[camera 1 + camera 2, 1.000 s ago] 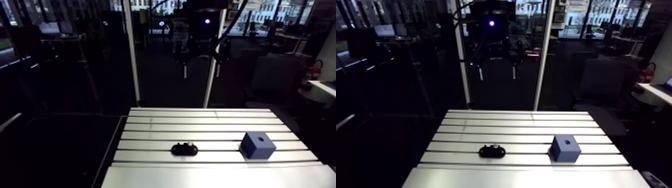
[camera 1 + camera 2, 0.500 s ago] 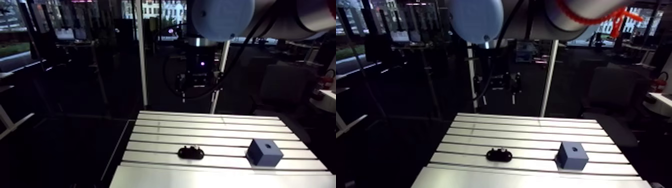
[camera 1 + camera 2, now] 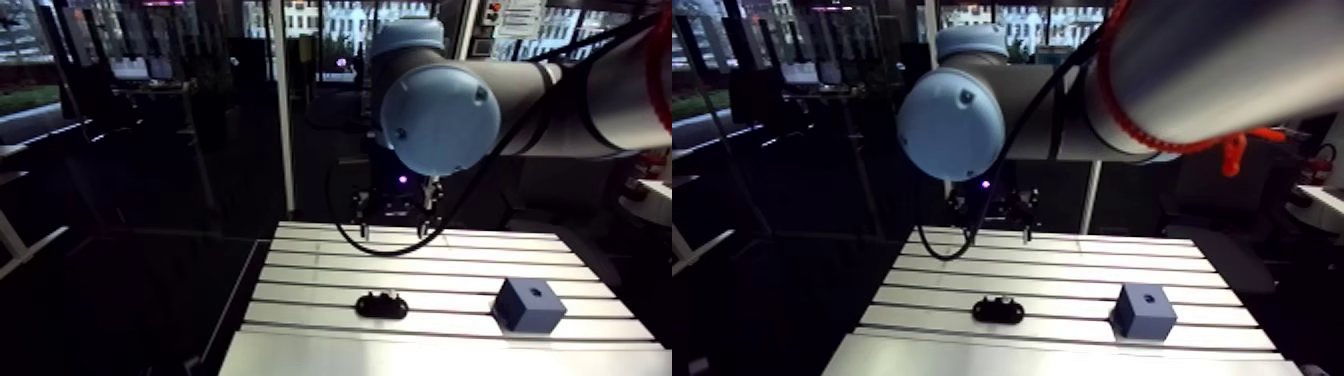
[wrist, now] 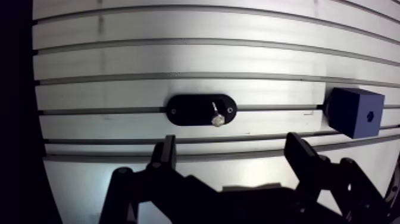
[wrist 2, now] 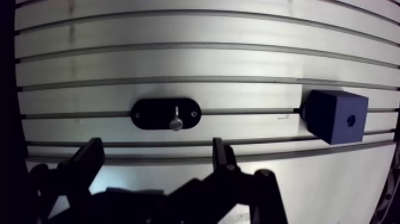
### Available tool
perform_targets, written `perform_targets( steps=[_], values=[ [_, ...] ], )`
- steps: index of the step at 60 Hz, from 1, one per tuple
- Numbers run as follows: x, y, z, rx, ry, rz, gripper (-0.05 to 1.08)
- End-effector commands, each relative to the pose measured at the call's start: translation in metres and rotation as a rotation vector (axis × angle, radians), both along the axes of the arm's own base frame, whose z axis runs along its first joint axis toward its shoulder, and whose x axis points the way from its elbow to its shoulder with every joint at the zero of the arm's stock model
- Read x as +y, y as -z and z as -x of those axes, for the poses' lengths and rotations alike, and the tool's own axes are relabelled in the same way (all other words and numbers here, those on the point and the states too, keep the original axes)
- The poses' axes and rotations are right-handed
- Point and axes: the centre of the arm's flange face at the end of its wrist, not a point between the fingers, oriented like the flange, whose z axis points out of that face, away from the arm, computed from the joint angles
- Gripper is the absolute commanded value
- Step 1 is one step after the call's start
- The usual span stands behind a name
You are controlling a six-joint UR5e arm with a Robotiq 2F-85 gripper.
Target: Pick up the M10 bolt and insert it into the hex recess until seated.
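A small silver bolt (image 4: 216, 117) stands head up in a black oval holder (image 4: 201, 110) on the slotted table (image 4: 178, 59). To one side of the holder sits a blue cube (image 4: 351, 112) with a dark recess (image 4: 370, 116) in one face. My gripper (image 4: 231, 148) hangs well above the table, open, with nothing between its fingers (image 4: 166, 149); the holder lies just ahead of them. In the arm view the gripper (image 3: 394, 222) hovers over the table's far rows, behind the holder (image 3: 381, 304) and the cube (image 3: 528, 304).
The table's left edge (image 3: 240, 300) drops off into dark floor. A light-blue joint cap (image 3: 440, 118) and the thick upper link of the arm fill the upper right of the arm view. Bare slotted rows (image 3: 450, 262) lie between the gripper and the holder.
The wrist and gripper have come down from high behind the table to just above its far rows, and the arm's blue joint has swung into the view. Holder, bolt and cube have not moved.
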Motion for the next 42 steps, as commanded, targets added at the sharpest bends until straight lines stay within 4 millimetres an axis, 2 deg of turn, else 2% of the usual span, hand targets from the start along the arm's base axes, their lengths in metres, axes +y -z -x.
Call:
perform_targets(
  steps=[1, 19, 28, 29, 30, 34, 39, 42],
  values=[
    [0.005, 0.030, -0.010, -0.010, -0.015, 0.003, 0.02],
    [0.008, 0.053, -0.012, 0.015, -0.026, 0.010, 0.02],
    [0.008, 0.060, -0.014, 0.003, -0.027, 0.009, 0.21],
    [0.008, 0.062, -0.014, 0.000, -0.026, 0.009, 0.26],
    [0.008, 0.062, -0.014, 0.000, -0.026, 0.009, 0.26],
    [0.011, 0.066, -0.016, -0.011, -0.019, 0.010, 0.38],
    [0.016, 0.076, -0.014, -0.033, -0.015, 0.010, 0.47],
    [0.016, 0.078, -0.014, -0.036, -0.018, 0.012, 0.47]
  ],
)
